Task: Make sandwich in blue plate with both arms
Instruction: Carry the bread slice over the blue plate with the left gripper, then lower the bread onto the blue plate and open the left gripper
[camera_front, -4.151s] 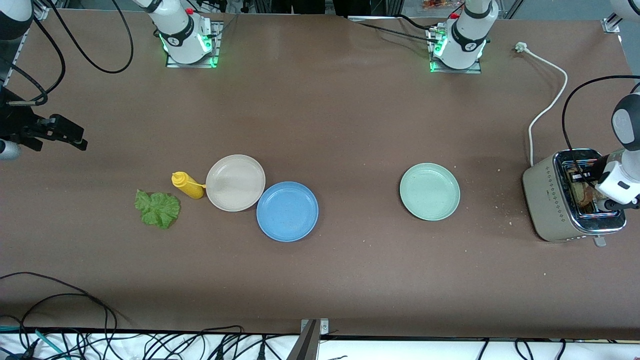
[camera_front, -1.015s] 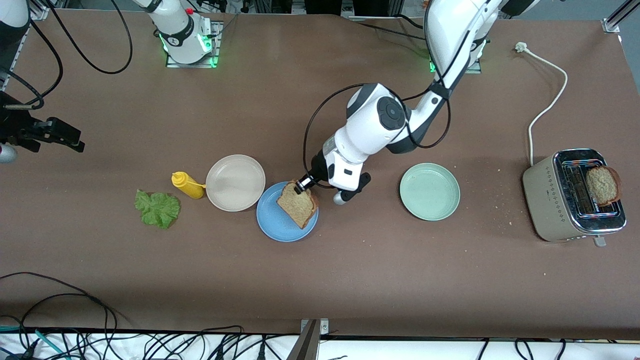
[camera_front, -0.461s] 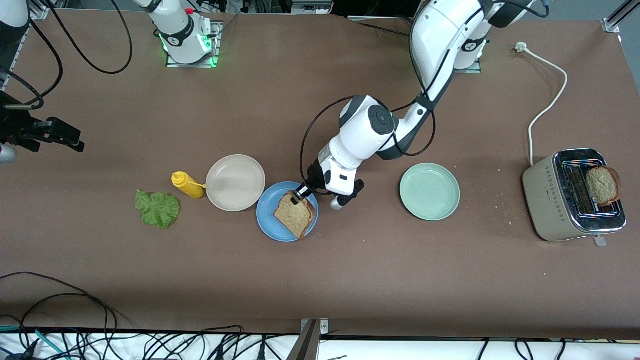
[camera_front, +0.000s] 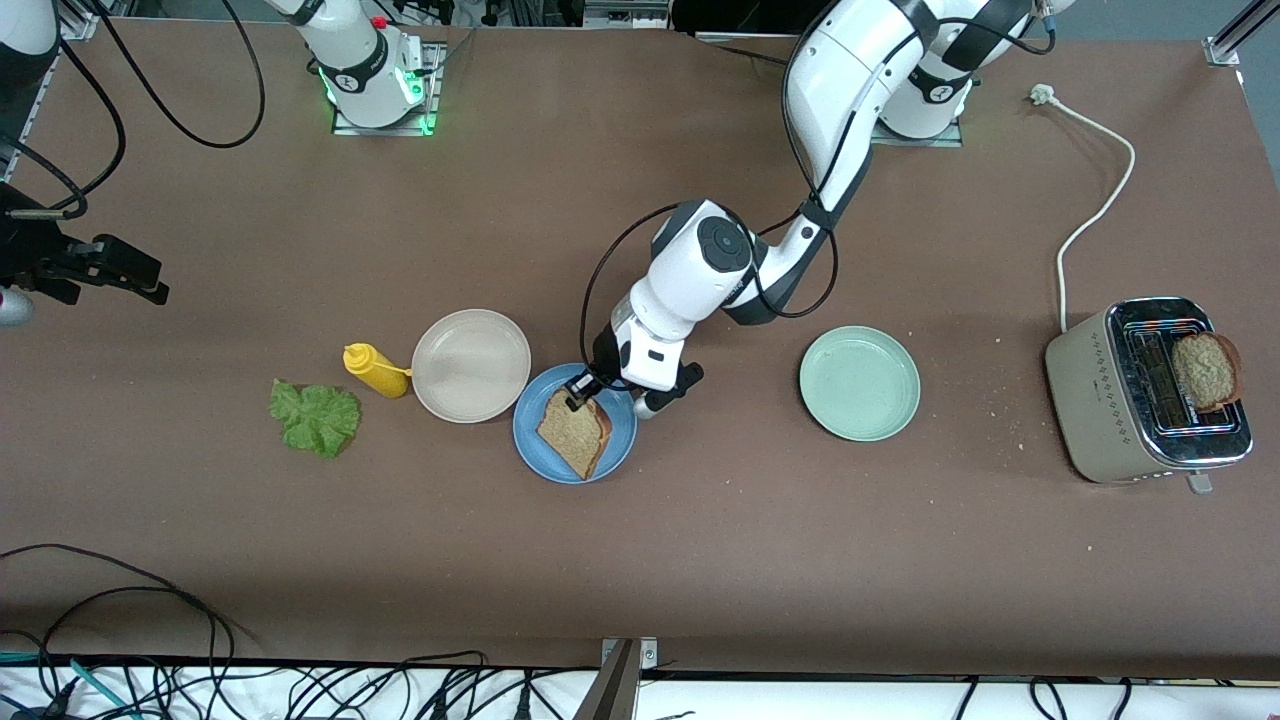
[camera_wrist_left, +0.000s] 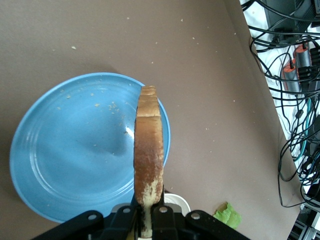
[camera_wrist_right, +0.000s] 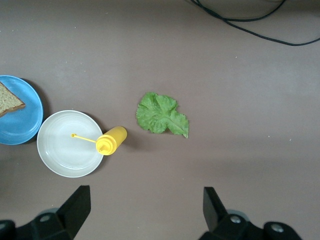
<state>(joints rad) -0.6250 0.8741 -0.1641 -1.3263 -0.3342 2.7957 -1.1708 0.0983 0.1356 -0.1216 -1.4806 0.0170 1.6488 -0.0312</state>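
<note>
Bread slice lowered over blue plate

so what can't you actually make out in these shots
- Whether the bread slice touches the blue plate: the front view looks straight down, and the left wrist view sees the slice edge-on.
- Toaster slots: the second slice covers one.

- Even, bright overhead light; the brown table shows no glare.
- Soft shadows hug the plates.
- Green glows at both arm bases, twelve o'clock.
- All views sharp.
</note>
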